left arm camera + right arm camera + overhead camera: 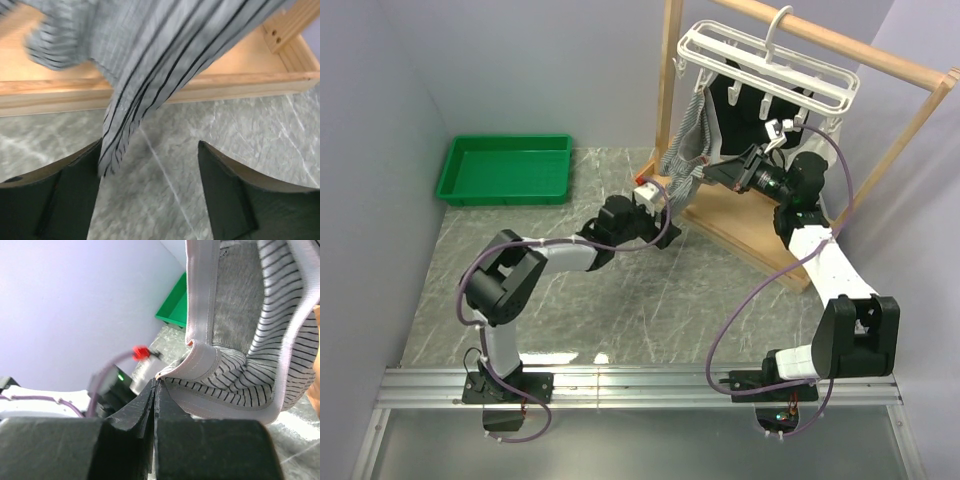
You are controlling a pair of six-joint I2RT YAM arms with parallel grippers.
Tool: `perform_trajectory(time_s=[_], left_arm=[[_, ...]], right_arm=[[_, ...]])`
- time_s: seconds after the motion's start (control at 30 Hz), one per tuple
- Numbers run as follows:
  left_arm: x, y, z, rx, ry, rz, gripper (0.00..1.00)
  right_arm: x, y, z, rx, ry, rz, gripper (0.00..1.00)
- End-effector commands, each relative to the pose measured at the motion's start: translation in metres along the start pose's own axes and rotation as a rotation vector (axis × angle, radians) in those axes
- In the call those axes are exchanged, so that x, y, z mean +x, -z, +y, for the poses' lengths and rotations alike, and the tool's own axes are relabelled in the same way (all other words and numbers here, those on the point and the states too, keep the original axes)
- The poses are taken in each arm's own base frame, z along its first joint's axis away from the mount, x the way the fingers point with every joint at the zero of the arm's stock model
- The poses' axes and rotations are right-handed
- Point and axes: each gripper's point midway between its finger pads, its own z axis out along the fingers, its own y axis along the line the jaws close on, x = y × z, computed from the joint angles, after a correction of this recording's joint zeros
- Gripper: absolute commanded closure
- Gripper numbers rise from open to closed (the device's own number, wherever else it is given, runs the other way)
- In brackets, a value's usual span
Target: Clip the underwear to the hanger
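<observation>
From where I stand, the job looks about midway. The underwear (pixel 688 145) hangs in a long drape below the left end of the hanger (pixel 772 62). Its upper edge is up among the dangling clips, though I can't make out whether a clip actually bites it there.

The right tool (pixel 156 384) is pressed fully closed on a fold of the pale waistband, so the cloth sits right at its tips and runs up and away from them. The left tool (pixel 150 192) sits low by the foot of the wooden rack (pixel 745 220), just above the marbled surface (pixel 620 300), with its jaws spread wide and holding nothing. The striped lower hem hangs into that gap and brushes the inner face of one finger (pixel 70 190), while the other finger stands clear.

I'd say the step in hand is getting a free stretch of waistband to a clip. As I judge it, the next move calls for the left tool to close on the hem while the right tool keeps its pinch. This is so the thin cloth doesn't bunch or slip
</observation>
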Motion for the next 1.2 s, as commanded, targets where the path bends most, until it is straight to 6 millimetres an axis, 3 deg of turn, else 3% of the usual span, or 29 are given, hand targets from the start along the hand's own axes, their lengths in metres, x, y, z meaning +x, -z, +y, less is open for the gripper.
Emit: perform_trajectory(time_s=[0.0,0.1,0.17,0.2,0.3,0.4,0.5,0.6,0.7,0.87,1.03,1.17], left_arm=[[-0.020,-0.015,-0.001,-0.016,-0.059,-0.098,0.23],[-0.025,-0.027,0.025,-0.087,-0.035,-0.111,0.33],[-0.032,-0.026,0.036,-0.106,-0.061,-0.130,0.53],[-0.036,-0.023,0.042,-0.106,-0.076,-0.134,0.69],[-0.050,-0.006,0.055,-0.122,-0.179,-0.150,0.99],[-0.068,0.013,0.057,-0.115,-0.276,-0.172,1.00],[-0.091,0.027,0.043,-0.061,-0.430,-0.208,1.00],[-0.101,0.035,0.007,0.056,-0.632,-0.243,1.00],[-0.097,0.028,-0.023,0.144,-0.741,-0.253,1.00],[-0.103,0.015,-0.057,0.204,-0.800,-0.295,1.00],[-0.090,0.000,-0.059,0.197,-0.791,-0.275,1.00],[-0.083,-0.010,-0.047,0.151,-0.750,-0.251,1.00]], right_arm=[[-0.023,0.002,0.036,-0.055,0.052,-0.041,1.00],[-0.023,0.004,0.040,-0.050,0.057,-0.027,1.00],[-0.021,0.008,0.038,-0.032,0.078,-0.014,1.00],[-0.020,0.009,0.035,-0.020,0.086,-0.007,1.00],[-0.014,0.015,0.021,0.028,0.131,0.029,1.00],[-0.017,0.027,0.006,0.097,0.146,0.045,1.00],[-0.012,0.033,-0.003,0.132,0.203,0.077,1.00],[-0.010,0.034,-0.013,0.181,0.199,0.092,1.00],[-0.013,0.020,-0.016,0.184,0.203,0.096,1.00],[0.016,-0.001,-0.017,0.157,0.193,0.161,1.00],[0.054,-0.009,-0.039,0.194,0.213,0.274,1.00],[0.067,-0.012,-0.051,0.228,0.258,0.328,1.00]])
